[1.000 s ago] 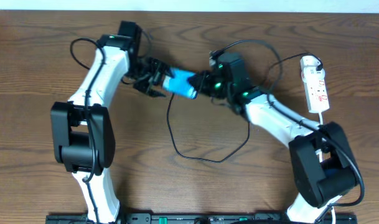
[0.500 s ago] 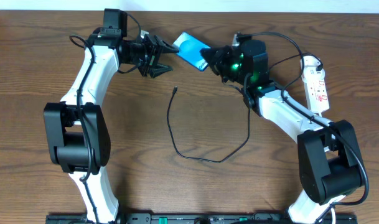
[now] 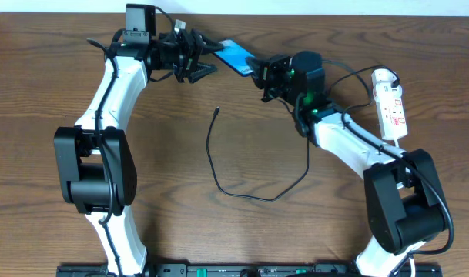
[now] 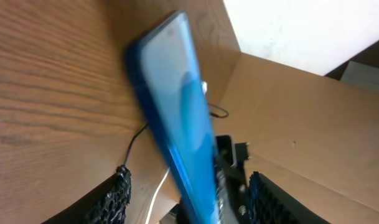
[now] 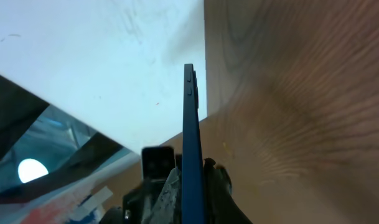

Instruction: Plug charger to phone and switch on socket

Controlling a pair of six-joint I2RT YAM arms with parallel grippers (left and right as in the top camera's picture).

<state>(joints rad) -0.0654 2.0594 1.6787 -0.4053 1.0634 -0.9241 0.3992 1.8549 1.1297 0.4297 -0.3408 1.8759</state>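
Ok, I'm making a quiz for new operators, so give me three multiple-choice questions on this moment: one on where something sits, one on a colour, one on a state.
1. Where is the power strip in the overhead view?
A. far right
B. centre
C. far left

2. What colour is the loose cable?
A. white
B. black
C. red

3. How is the phone?
A. lying flat, untouched
B. clamped in the right gripper
C. plugged into the cable

Answers: 1 A, it lies at the right edge. 2 B, it is a thin black loop. 3 B, the right wrist view shows it gripped edge-on, and the cable's tip lies free.
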